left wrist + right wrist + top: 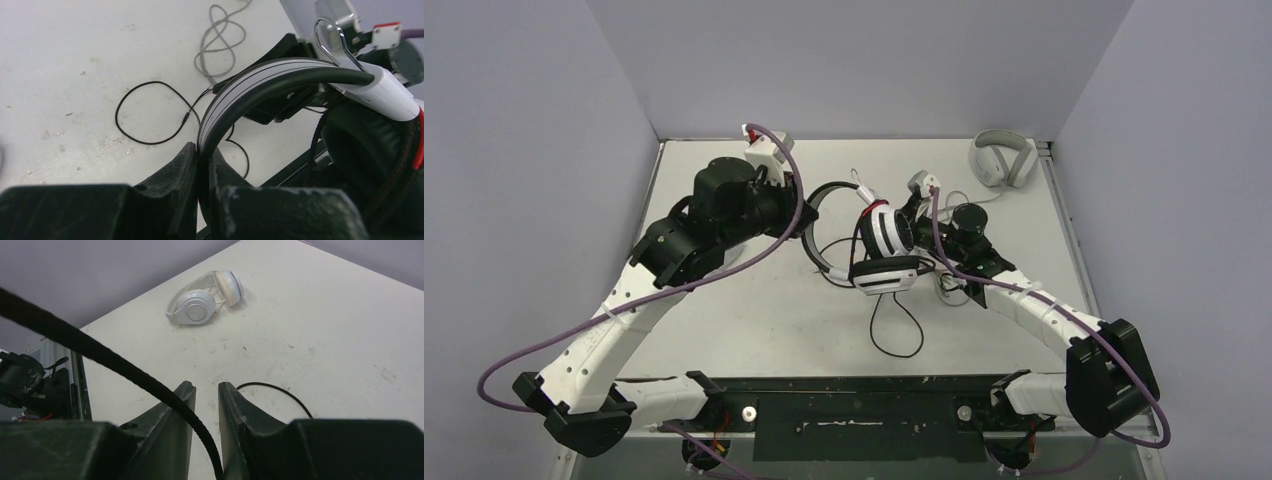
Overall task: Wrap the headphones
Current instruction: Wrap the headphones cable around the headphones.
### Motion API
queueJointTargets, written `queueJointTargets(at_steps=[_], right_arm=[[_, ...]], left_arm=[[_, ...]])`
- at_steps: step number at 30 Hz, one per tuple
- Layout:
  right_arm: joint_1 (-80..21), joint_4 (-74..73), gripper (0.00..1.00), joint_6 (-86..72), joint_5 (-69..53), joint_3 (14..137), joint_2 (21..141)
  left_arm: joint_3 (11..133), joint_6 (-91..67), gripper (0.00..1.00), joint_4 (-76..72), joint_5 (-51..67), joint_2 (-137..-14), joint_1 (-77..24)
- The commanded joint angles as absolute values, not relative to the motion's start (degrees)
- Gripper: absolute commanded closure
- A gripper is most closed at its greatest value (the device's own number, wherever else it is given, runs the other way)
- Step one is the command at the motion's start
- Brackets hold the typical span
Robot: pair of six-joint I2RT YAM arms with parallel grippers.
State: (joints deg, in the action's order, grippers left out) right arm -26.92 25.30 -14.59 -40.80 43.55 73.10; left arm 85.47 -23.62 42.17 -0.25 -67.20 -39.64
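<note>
The table [754,320] carries everything, and above its middle the black-and-white headset [885,236] is held up between the two arms. Its headband [280,75] bows toward the left and the two ear cups sit at the right end. The long axis therefore runs about left to right, with the open side of the arc toward the right. A second, pale pair of headphones [1002,158] lies flat in the far right corner, well apart from both arms. The black cable [100,355] leaves the headset, and one loop of it rests on the table on the near side. The left gripper [202,152] has its fingers clamped on the headband. The right gripper [206,390] is just beside the ear cups; its fingers stand a little apart, and the cable passes through the gap without looking pinched. I judge that the step in hand is winding the cable around the headset, and much cable is loose, so this is far from done. The next move calls for the right fingers to close on the cable nearer the loose loop and lead it around the band, while the left side holds the headset steady.
</note>
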Motion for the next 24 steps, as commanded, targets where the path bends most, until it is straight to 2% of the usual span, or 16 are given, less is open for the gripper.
queueJointTargets(at_steps=[1,11,15,24], right_arm=[[-26.46,42.10,0.74,-18.86,-44.06,40.71,71.99],[-26.82,52.39,0.72,-23.37,-46.41,36.86,75.72],[-28.04,54.37,0.73,-23.38,-45.27,33.62,75.94],[-36.26,55.41,0.75,-22.04,-41.11,27.93,74.89]], left_arm=[[93.36,-32.35,1.00,39.22,3.78,-66.79,-39.44],[99.27,-39.44,1.00,39.86,1.43,-67.65,-38.85],[97.48,-44.15,1.00,35.50,1.33,-66.76,-37.02],[93.19,-53.31,1.00,27.76,11.99,-67.15,-25.07]])
